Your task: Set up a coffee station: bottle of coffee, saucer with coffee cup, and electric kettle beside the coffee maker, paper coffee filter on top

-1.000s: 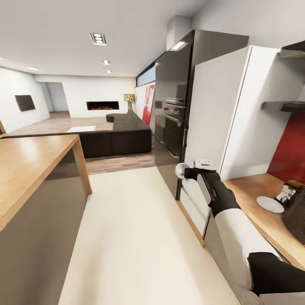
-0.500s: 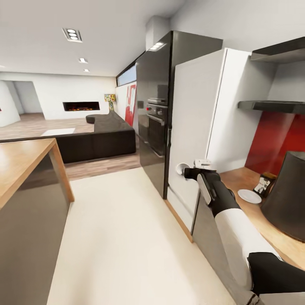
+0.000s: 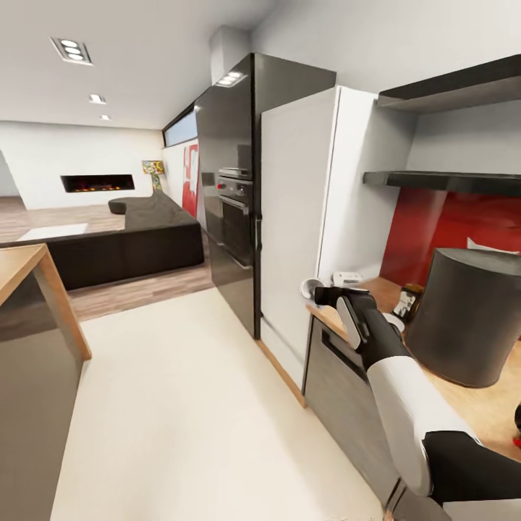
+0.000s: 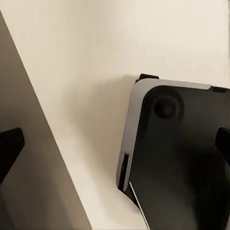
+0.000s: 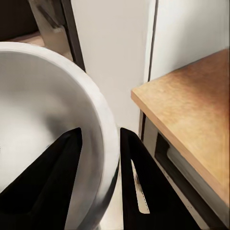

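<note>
The room is a long open-plan space with a pale matte floor [image 3: 188,405] running from the kitchen toward a wood-floored lounge, where a dark L-shaped sofa [image 3: 137,239] sits before a white wall with a glowing slot fireplace [image 3: 98,182]. Recessed lights dot the flat white ceiling. On the kitchen side stands a tall glossy black unit [image 3: 231,188] with a built-in oven [image 3: 235,217], and beside it a smooth white cabinet [image 3: 304,217]. Two dark floating shelves [image 3: 449,181] hang over a shiny red backsplash [image 3: 463,231]. At the head view's left edge is the corner of a wood-topped island [image 3: 29,282] with grey sides.

The countertop [image 3: 463,398] is warm, grained wood with a squared edge, over grey cabinet fronts. On it stands a big dark cylinder with a matte, slightly tapered wall, apparently the coffee maker [image 3: 470,315]. Just beside it, toward the white cabinet, sits a small dark bottle of coffee [image 3: 407,300] with a pale label, and a white saucer [image 3: 394,322] lies partly hidden behind the right arm.

The right gripper [image 3: 318,291] reaches forward off the counter's end, its black fingers [image 5: 132,182] pinching the thin rim of a smooth white round coffee cup [image 5: 43,120], one finger inside the bowl and one outside.

In the left wrist view, the left gripper [image 4: 115,143] shows black fingertips at opposite edges, spread wide apart, above the pale floor and a rounded black-and-grey robot base [image 4: 177,153].
</note>
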Available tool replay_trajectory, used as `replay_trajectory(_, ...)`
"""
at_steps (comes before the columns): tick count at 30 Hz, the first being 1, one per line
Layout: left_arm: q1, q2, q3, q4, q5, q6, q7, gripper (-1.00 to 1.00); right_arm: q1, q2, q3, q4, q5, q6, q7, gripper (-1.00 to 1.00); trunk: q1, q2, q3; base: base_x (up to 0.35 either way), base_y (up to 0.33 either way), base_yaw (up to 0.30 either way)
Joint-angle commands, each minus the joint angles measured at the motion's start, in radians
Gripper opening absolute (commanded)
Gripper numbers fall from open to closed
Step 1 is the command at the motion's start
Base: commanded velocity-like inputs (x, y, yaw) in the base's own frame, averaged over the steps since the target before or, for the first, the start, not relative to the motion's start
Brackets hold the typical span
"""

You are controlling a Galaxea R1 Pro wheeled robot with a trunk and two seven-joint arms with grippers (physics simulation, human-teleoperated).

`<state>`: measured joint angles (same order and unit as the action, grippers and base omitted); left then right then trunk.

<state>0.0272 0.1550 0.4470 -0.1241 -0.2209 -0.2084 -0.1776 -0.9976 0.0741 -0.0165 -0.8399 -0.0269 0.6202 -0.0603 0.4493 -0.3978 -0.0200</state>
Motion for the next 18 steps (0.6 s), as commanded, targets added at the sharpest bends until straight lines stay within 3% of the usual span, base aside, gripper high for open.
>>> replay_trajectory(1, 0.0, 0.0, 0.009, -0.002, -0.009, -0.002, -0.005, 1.0, -0.001, 0.001, -0.002, -0.001, -0.004, 0.004, -0.003, -1.0, 0.001, -0.002, -0.002, 0.0, 0.0, -0.28)
replay_trajectory(10, -0.001, 0.0, 0.01, -0.001, -0.008, -0.002, -0.004, 1.0, -0.001, 0.001, -0.002, 0.001, -0.004, 0.004, -0.003, -1.0, 0.001, -0.002, -0.002, 0.021, 0.016, -0.28)
replay_trajectory(18, -0.001, -0.001, 0.01, -0.001, -0.008, -0.002, -0.004, 1.0, -0.001, 0.001, -0.001, 0.001, -0.004, 0.004, -0.003, -1.0, 0.001, -0.002, -0.002, 0.091, 0.223, -0.28)
